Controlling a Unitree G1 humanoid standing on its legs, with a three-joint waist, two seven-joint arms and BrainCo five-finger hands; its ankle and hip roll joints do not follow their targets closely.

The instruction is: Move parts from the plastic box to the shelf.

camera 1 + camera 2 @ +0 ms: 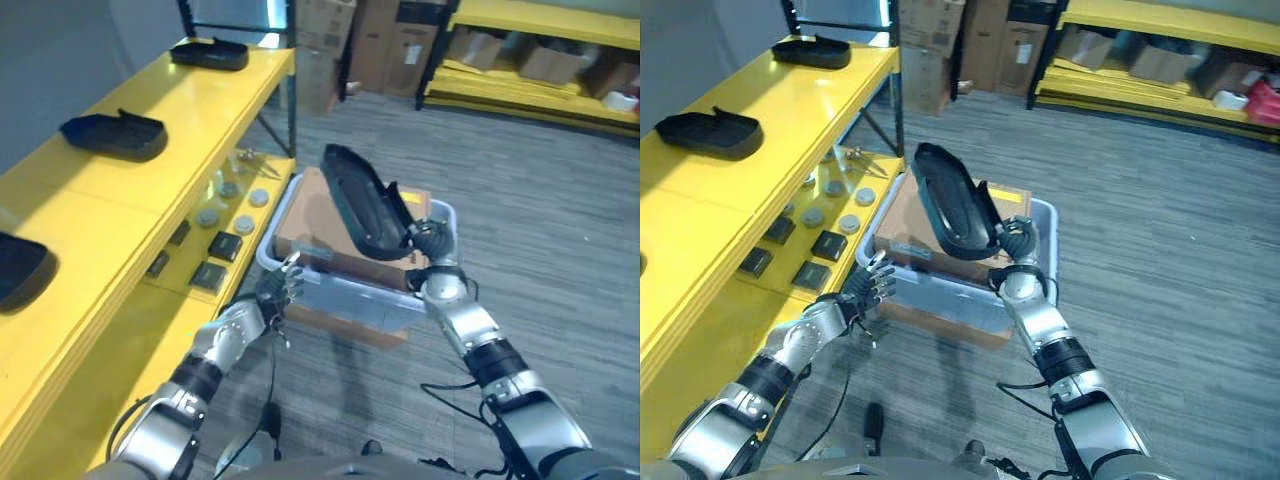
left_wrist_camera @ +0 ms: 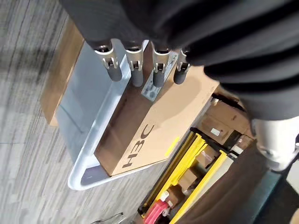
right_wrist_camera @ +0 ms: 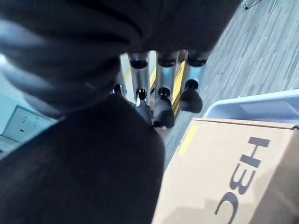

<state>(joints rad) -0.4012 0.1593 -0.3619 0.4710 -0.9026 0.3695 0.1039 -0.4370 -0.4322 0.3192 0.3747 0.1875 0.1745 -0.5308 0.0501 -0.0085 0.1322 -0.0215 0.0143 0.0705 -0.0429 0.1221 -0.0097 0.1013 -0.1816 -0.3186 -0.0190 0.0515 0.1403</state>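
Right hand [image 1: 1015, 243] curls its fingers round a long, black, shallow-dished part [image 1: 952, 203] over the box [image 1: 1045, 215]; left hand [image 1: 868, 283] spread.

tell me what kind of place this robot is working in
Probably a warehouse or parts storeroom: long yellow shelves holding black parts, stacked cardboard boxes by more racking at the back, and a plastic box on the floor.

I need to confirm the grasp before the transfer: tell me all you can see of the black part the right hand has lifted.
The black part is a long, shallow, oval shell, matt dark plastic by its look, with a raised rim and a hollow inner face. The right hand holds its lower end, fingers curled on it. It stands tilted, upper end leaning toward the yellow shelf, above the cardboard box in the plastic box, touching neither.
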